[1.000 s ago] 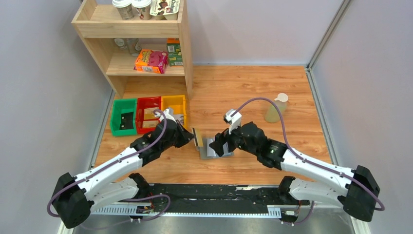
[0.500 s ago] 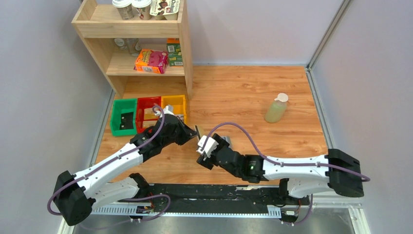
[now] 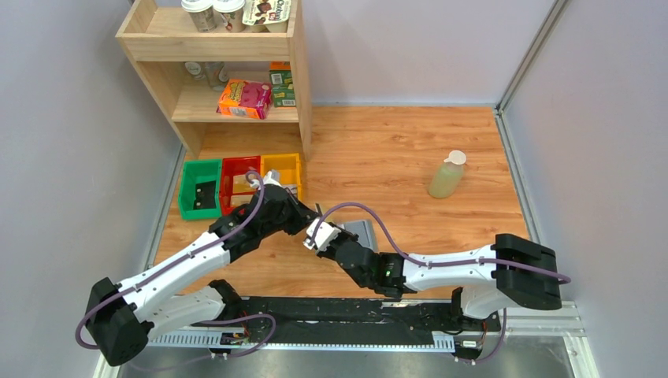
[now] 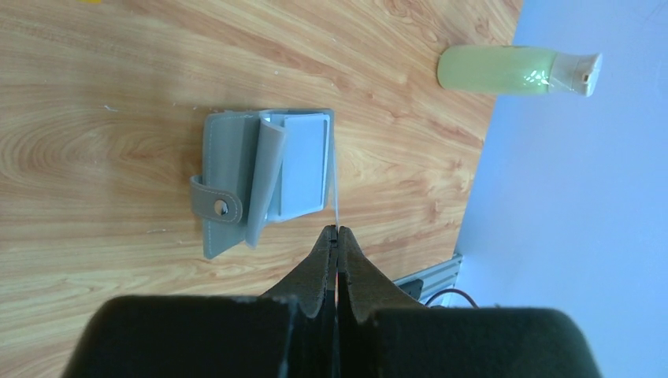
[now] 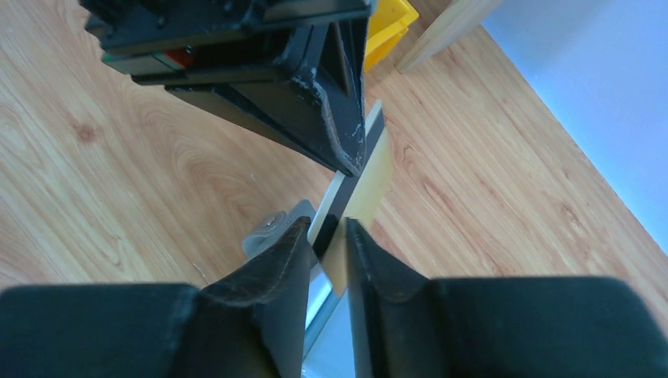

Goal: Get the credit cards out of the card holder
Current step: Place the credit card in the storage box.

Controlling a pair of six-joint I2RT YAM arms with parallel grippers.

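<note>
A credit card is pinched edge-on in the left pincer, whose jaws are pressed together on it. The right pincer is set astride the same card; whether it is gripped there cannot be told. The card holder is laid open on the tabletop, at eleven o'clock from the left pincer in the left wrist view.

I note bright, even overhead light, faint shadows on the counter, glare on the bottle, close foreground soft.
</note>
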